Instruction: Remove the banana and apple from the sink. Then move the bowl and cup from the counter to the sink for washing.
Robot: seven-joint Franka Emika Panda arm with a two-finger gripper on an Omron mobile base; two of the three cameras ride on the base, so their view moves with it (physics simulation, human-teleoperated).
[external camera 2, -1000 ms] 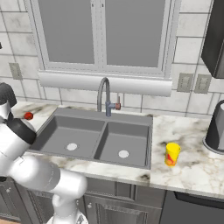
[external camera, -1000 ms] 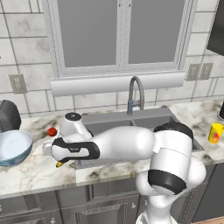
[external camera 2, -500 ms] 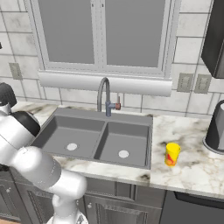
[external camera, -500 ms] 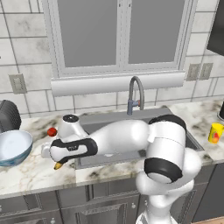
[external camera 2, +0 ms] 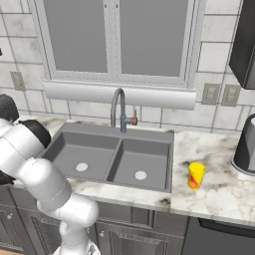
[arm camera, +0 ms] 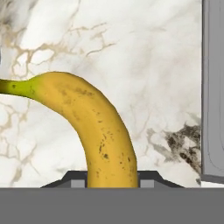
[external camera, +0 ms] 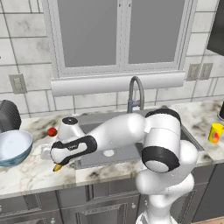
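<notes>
My gripper (external camera: 54, 162) is shut on the banana (arm camera: 98, 127), low over the counter (external camera: 26, 173) just left of the sink (external camera 2: 144, 159). In the hand view the yellow banana rises from between the finger tips and curves left over the marble counter (arm camera: 144, 57); I cannot tell whether it touches. Its brownish tip (external camera: 57, 167) pokes out under the hand. The small red apple (external camera: 52, 131) lies on the counter behind the hand. The wide bowl (external camera: 13, 146) stands left of the gripper. The yellow cup (external camera 2: 195, 175) stands on the counter right of the sink.
A curved grey faucet (external camera 2: 118, 107) rises behind the sink. A dark round appliance (external camera: 8, 116) stands behind the bowl, and another dark appliance (external camera 2: 246, 144) sits at the far right. The sink's edge (arm camera: 212, 87) runs along the right of the hand view.
The arm's upper links have swung left across the sink. The hand with the banana has stayed low over the counter's left part, barely shifting.
</notes>
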